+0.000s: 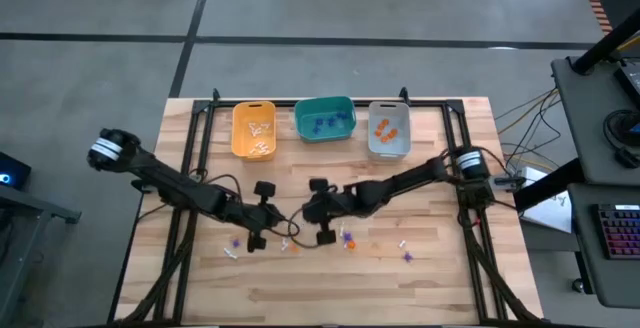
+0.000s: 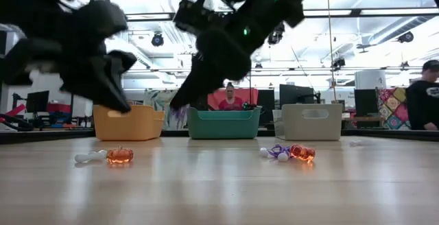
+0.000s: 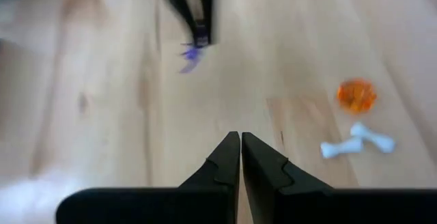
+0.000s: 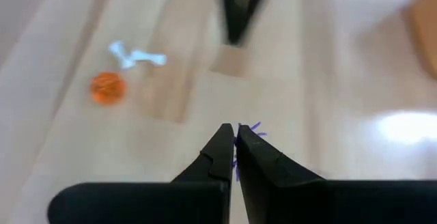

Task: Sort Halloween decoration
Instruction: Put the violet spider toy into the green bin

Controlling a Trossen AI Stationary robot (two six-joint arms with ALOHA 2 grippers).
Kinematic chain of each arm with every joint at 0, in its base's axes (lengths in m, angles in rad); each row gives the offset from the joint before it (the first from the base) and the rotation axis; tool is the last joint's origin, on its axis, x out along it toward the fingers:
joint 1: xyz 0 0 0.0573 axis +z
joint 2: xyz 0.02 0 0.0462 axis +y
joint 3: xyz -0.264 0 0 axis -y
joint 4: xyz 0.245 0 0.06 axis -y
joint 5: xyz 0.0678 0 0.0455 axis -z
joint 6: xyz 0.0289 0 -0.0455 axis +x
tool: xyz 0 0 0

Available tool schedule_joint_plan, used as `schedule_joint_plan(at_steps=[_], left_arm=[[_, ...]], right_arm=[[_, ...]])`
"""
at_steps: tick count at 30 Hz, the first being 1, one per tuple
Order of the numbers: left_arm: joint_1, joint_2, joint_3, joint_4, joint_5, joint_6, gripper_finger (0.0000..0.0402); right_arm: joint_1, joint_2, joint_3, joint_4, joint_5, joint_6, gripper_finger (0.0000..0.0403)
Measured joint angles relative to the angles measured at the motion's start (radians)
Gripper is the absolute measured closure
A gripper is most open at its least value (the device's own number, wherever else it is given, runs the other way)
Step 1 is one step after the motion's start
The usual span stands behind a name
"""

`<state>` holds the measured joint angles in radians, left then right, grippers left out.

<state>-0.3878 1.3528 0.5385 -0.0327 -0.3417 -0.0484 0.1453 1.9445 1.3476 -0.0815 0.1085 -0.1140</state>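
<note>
Halloween decoration trinkets lie loose on the wooden table [image 1: 450, 278]: an orange pumpkin [image 3: 356, 95] beside a white bone [image 3: 356, 142], and more orange, purple and white ones [image 1: 347, 238] toward the near right. My right gripper [image 4: 234, 134] is shut on a small purple trinket [image 4: 251, 134] above the table's middle. Facing it, my left gripper [image 3: 240, 140] is shut with nothing between its fingers. Both hang above the table [image 2: 219, 184] in the low view. My right gripper pinches the purple trinket between its two fingertips [image 4: 222, 138], and thin purple legs [image 4: 254, 130] stick out beside them. The fingers slant down toward the table. In the left wrist view the trinket [image 3: 189, 54] hangs at the fingertips, clear of the wood.
Three bins stand in a row at the table's far edge: a yellow one [image 1: 254, 128] with white pieces, a teal one [image 1: 324, 118] with blue-purple pieces, a grey one [image 1: 389, 128] with orange pieces. A dark frame [image 1: 200, 118] borders the table. People show in the room behind [image 2: 230, 96].
</note>
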Motion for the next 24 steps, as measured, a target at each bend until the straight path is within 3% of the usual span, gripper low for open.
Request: schedule_joint_plan(at_steps=[12,24], left_arm=[[0.000,-0.290,0.011,-0.005,-0.095,-0.015,0.0402],[0.002,-0.394,0.011,-0.005,-0.211,0.022,0.0402]], right_arm=[[-0.264,-0.220,0.002,-0.121,-0.012,-0.006,0.0394],[-0.591,-0.162,0.002,-0.109,-0.109,0.021,0.0394]])
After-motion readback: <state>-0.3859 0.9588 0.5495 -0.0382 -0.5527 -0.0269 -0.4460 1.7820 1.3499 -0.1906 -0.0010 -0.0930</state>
